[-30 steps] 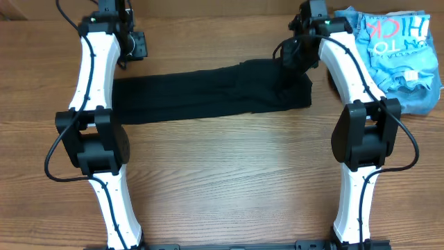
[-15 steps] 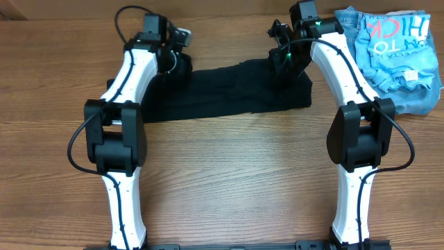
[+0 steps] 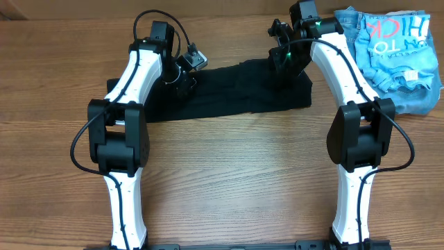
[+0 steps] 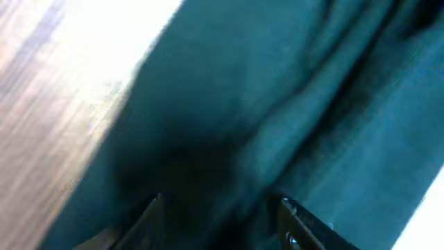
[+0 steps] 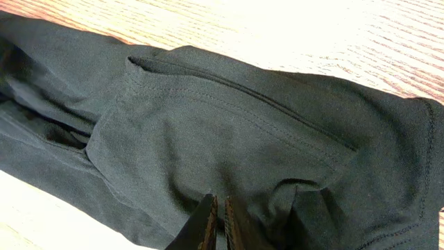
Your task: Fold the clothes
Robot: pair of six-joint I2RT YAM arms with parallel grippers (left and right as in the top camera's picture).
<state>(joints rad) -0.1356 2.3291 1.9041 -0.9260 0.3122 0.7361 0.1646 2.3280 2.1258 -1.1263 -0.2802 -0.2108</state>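
The black T-shirt (image 3: 229,87) lies as a long folded strip across the back of the table. My left gripper (image 3: 186,82) is open and low over the strip's left part. In the left wrist view its two fingers (image 4: 220,208) stand wide apart with the dark fabric (image 4: 312,104) between and under them. My right gripper (image 3: 281,64) is at the strip's right end. In the right wrist view its fingers (image 5: 217,201) are nearly closed above the black fabric (image 5: 229,118), holding nothing. No white label shows.
A light blue printed shirt (image 3: 399,48) lies crumpled on blue denim at the back right, close to the right arm. The wooden table (image 3: 229,173) spreads in front of the strip. Both arm bases stand at the front edge.
My left arm swung from the back left of the table rightward and came down over the shirt's left part. My right gripper shifted slightly left and then held still.
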